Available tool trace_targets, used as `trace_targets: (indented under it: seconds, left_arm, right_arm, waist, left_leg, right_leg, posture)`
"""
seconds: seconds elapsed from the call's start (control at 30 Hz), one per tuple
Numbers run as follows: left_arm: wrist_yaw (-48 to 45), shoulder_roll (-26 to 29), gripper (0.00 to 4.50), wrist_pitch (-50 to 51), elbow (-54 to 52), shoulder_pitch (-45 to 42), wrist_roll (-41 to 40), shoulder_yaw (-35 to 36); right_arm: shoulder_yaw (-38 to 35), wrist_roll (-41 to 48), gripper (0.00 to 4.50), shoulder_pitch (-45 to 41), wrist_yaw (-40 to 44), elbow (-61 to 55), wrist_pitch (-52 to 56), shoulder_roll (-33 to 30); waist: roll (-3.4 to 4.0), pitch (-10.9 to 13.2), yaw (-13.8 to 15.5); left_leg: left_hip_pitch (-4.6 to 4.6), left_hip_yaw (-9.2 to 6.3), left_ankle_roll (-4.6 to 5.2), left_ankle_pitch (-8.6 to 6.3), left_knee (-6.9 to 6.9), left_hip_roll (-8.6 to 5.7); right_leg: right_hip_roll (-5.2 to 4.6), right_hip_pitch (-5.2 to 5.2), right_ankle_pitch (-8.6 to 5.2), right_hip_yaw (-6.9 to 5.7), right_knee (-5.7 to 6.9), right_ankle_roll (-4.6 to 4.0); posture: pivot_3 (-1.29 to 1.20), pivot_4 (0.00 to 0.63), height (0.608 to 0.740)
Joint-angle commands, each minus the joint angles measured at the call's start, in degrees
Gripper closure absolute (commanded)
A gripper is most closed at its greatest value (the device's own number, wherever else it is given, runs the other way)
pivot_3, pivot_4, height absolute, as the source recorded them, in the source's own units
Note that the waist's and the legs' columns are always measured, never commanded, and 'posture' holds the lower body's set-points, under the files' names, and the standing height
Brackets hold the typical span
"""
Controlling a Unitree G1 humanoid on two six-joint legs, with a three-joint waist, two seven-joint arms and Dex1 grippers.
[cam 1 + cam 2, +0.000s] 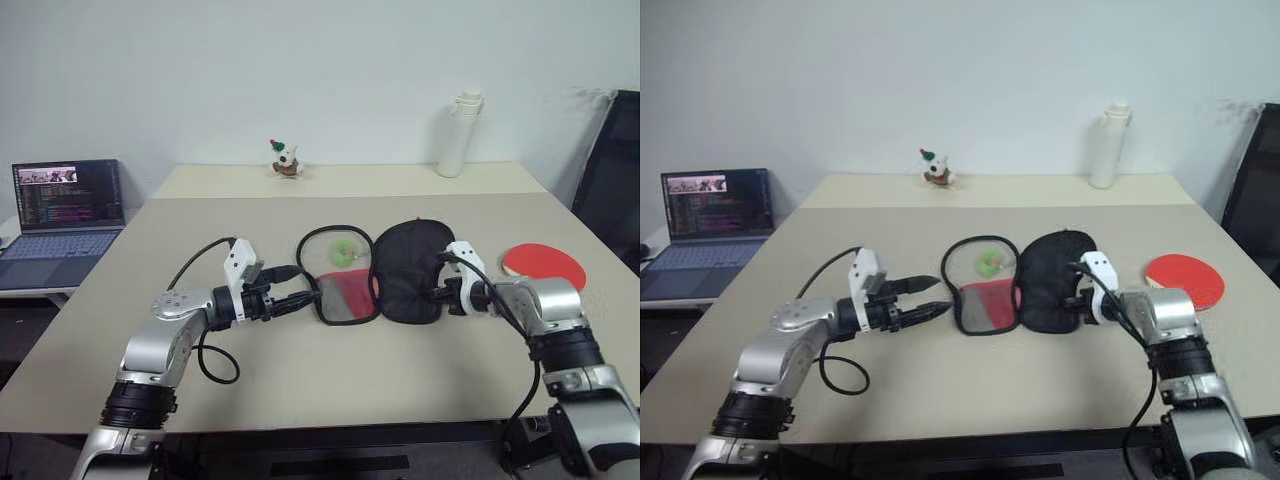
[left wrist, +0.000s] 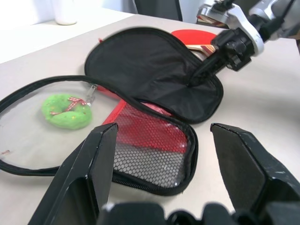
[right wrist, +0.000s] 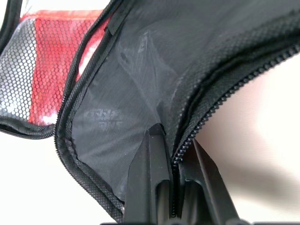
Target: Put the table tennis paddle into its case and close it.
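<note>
The case [image 1: 375, 272] is spread open on the table [image 1: 300, 380], black half to the right, mesh-and-red half to the left. Its zippered rim is pinched by the closed right gripper [image 3: 174, 164], apparently at the black half's near right edge. The left gripper [image 1: 925, 298] is held wide apart and empty just left of the case. The table tennis paddle [image 1: 545, 262] is seen lying right of the case.

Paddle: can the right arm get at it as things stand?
Probably not yet. The paddle lies bare on the table, just outside the right claw, nothing between them, but that claw is shut on the zipper rim of the open case and must release first.
</note>
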Motion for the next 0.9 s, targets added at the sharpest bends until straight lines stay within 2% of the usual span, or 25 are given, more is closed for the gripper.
trace_targets:
  seconds: [0.03, 0.33, 0.53, 0.63, 0.77, 0.9]
  left_arm:
    - [0.3, 0.2, 1.05, 0.1, -3.1, 0.3, -0.5, 0.2]
    - [0.7, 0.2, 1.05, 0.8, -4.7, 1.1, -0.6, 0.2]
    - [0.7, 0.3, 1.05, 0.8, -4.8, 0.9, -0.6, 0.0]
    - [0.5, 0.2, 1.05, 0.8, -4.5, 0.4, -0.6, -0.2]
    - [0.2, 0.0, 1.05, 0.6, -4.1, -0.2, -0.6, -0.6]
    - [0.1, -0.4, 1.05, 0.2, -3.3, -0.8, -0.4, -1.1]
  right_arm:
    - [3.4, -3.2, 4.48, -3.5, 5.4, 5.3, -6.2, -2.0]
    - [7.5, -11.7, 4.48, -12.2, 10.4, 24.6, -19.9, -1.4]
    - [6.7, -14.1, 4.48, -14.8, 11.6, 30.9, -24.1, -1.3]
    - [5.9, -14.5, 3.85, -15.3, 11.2, 32.1, -25.0, -1.6]
    - [5.3, -15.6, 2.48, -15.3, 10.5, 32.0, -26.4, -2.3]
    - [6.0, -19.6, 1.1, -15.1, 6.1, 30.2, -36.0, -5.0]
  waist:
    - [0.0, 0.0, 0.0]
    - [-0.01, 0.0, 0.0]
    - [0.0, 0.0, 0.0]
    - [0.0, 0.0, 0.0]
    - [0.0, 0.0, 0.0]
    - [0.03, 0.0, 0.0]
  left_leg:
    - [0.0, 0.01, 0.0, 0.0, -0.01, 0.0]
    - [-0.01, 0.04, 0.0, 0.0, 0.01, 0.01]
    - [-0.01, 0.04, 0.0, 0.0, 0.01, 0.01]
    - [-0.01, 0.04, 0.0, 0.0, 0.01, 0.0]
    - [0.0, 0.04, 0.0, 0.0, 0.01, 0.01]
    - [-0.01, 0.05, 0.0, 0.0, 0.01, -0.01]
  right_leg:
    - [0.0, 0.0, 0.0, 0.0, 0.0, 0.0]
    - [-0.02, 0.0, 0.0, 0.01, 0.0, 0.0]
    - [-0.04, 0.0, 0.01, 0.01, 0.0, -0.01]
    - [-0.04, 0.0, 0.01, 0.02, 0.02, -0.02]
    - [-0.04, 0.0, 0.08, 0.02, 0.03, -0.14]
    - [-0.04, 0.0, 0.11, 0.03, 0.02, -0.19]
  posture:
    - [0.0, 0.15, 0.74]
    - [0.0, 0.15, 0.74]
    - [0.0, 0.15, 0.74]
    - [0.0, 0.15, 0.74]
    - [0.0, 0.15, 0.74]
    - [0.0, 0.15, 0.74]
